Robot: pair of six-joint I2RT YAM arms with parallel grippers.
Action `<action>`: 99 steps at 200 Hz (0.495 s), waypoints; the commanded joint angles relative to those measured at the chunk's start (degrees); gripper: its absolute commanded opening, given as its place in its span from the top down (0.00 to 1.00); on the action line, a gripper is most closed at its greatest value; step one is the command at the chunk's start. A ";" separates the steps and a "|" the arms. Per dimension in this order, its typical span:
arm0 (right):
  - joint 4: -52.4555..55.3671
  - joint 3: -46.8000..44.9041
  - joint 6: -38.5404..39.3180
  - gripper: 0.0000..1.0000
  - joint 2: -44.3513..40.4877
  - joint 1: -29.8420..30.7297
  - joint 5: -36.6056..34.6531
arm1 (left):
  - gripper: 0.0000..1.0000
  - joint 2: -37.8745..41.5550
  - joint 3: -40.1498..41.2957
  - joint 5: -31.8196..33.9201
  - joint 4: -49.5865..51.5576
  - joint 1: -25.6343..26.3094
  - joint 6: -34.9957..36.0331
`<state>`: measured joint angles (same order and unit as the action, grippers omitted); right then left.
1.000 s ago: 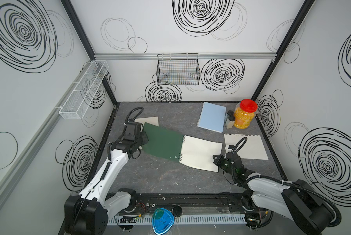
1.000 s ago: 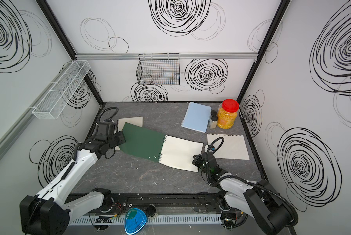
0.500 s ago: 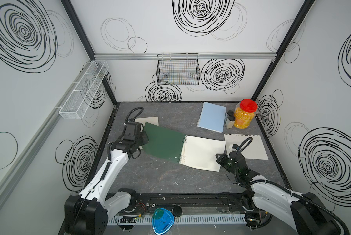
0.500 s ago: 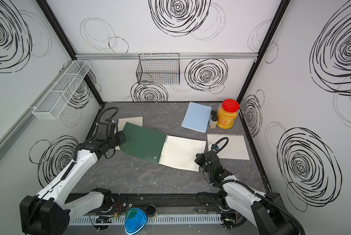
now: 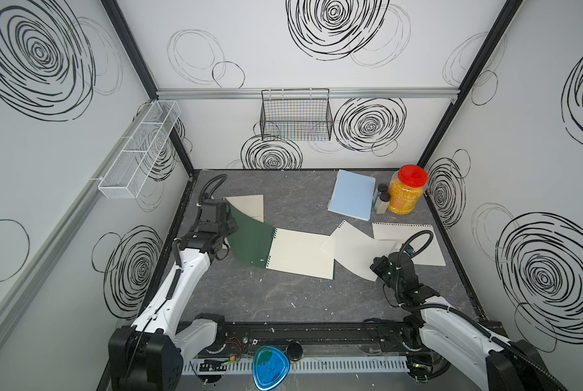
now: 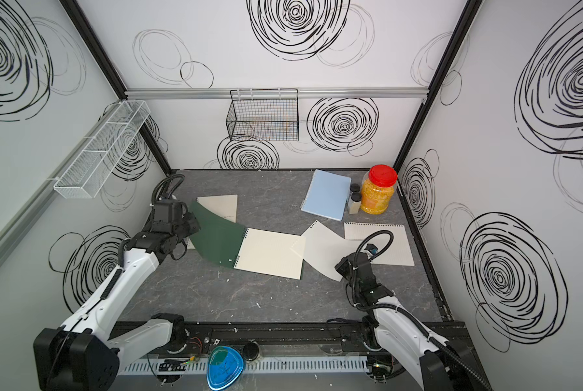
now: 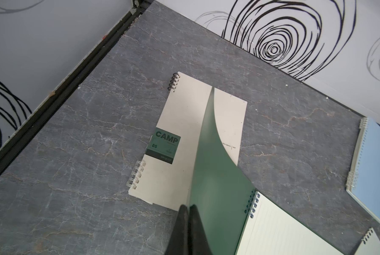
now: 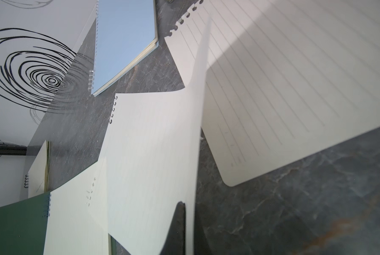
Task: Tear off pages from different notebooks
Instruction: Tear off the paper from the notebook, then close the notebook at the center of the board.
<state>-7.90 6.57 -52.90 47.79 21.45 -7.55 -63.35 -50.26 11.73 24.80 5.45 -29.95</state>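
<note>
The left end effector (image 7: pixel 188 208), clenched on the edge of the cover of the dark green notebook (image 5: pixel 251 237), holds that cover lifted and curved above the cream notebook (image 7: pixel 184 132), whose green label reads "CAMP". The cream notebook lies flat on the table (image 5: pixel 283 298) near the left wall, partly beneath the cover. The right end effector (image 8: pixel 189 210) grips a near corner of a torn page (image 5: pixel 354 250), a lined cream sheet raised off the table on the gripped side. Its hole-punched edge is free of the spiral and rests over the outer edge of the green notebook's open page (image 5: pixel 300 252). The green notebook lies open at mid-table between the two arms. Just beyond the held sheet, a second loose page (image 5: pixel 418 237) lies flat near the right wall, partly overlapped by it in both top views. Toward the back, a light blue notebook (image 5: pixel 352 194) lies closed, just beside two small bottles (image 5: pixel 381 203) and a red-lidded jar (image 5: pixel 406 193) of yellow contents in the right rear corner.
</note>
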 commanded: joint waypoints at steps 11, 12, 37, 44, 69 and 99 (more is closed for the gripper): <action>3.58 1.51 -1.47 1.00 -1.90 -0.27 0.78 | 1.00 1.59 -4.13 1.12 -1.63 3.93 1.88; 3.67 1.51 -1.57 1.00 -1.95 -0.22 0.74 | 1.00 1.62 -4.27 1.16 -1.57 4.07 1.94; 6.53 1.18 -5.05 1.00 -4.37 -0.23 -2.09 | 1.00 1.59 -9.31 1.38 -1.27 6.66 4.57; 6.84 0.77 -6.04 1.00 -5.39 -0.23 -2.62 | 1.00 1.03 -11.10 3.27 -0.54 7.49 5.33; 7.16 -0.46 -8.58 1.00 -9.02 -0.19 -4.34 | 1.00 -0.79 -14.99 8.52 -2.35 9.68 11.03; 8.84 -1.17 -10.72 1.00 -12.76 -0.26 -4.98 | 1.00 -2.92 -14.68 6.99 -11.78 11.93 19.11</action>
<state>-2.11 6.52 -60.34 37.41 21.45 -10.39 -64.03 -64.14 16.21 22.31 15.77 -19.27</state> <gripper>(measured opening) 0.045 0.042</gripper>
